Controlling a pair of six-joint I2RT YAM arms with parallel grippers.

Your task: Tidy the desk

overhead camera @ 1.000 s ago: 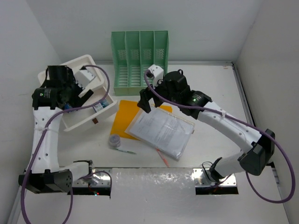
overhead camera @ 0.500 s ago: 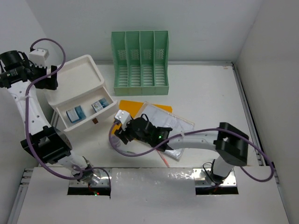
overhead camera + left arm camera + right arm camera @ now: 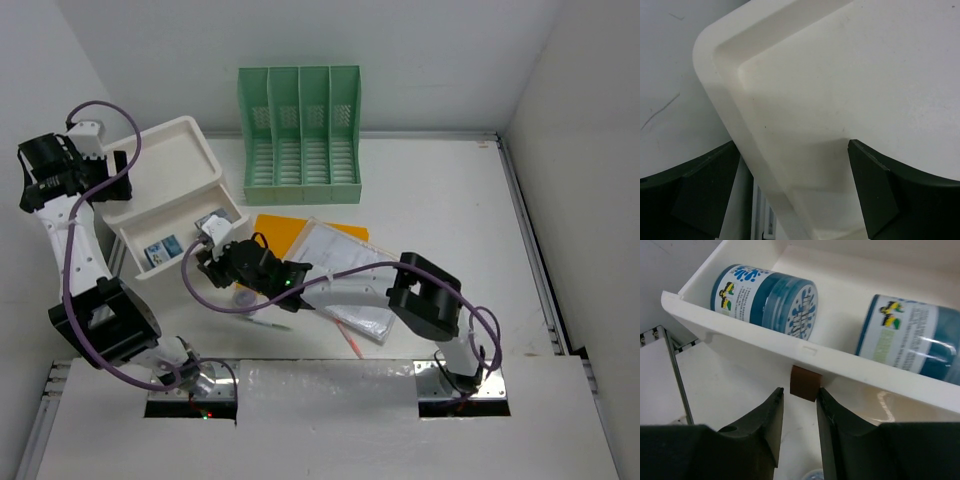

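At the drawer front: the right end effector [image 3: 799,405] has its two fingers set narrowly apart on either side of the small brown tab [image 3: 805,383] on the drawer [image 3: 740,335]. That tab looks like the only handle for sliding the drawer.
Right grip: the fingertips flank the tab's lower edge, but I cannot tell whether they pinch it or only bracket it.
Drawer contents: a blue-labelled jar [image 3: 765,292] and a second jar [image 3: 910,340] lie on their sides, side by side, so the drawer seems to be their storage place.
Left end effector [image 3: 792,170]: its fingers are spread wide and hold nothing, over a rounded corner of the white box [image 3: 840,75]. It may be placed there to steady the box, though no contact shows.
Desk [image 3: 440,200]: it lies under everything in the top view, with the box at its far left and the green file rack [image 3: 300,125] at the back.
Loose items: an orange folder [image 3: 275,232] sits under a clear sleeve of papers [image 3: 355,275]. A small round pot [image 3: 245,297] and a pen [image 3: 268,325] lie nearer the front, apparently not yet sorted.
Hidden: the right arm [image 3: 330,290] covers the drawer's front and part of the sleeve from above. The second jar is cut off at the edge of the wrist view. The jar labels are too small to read.
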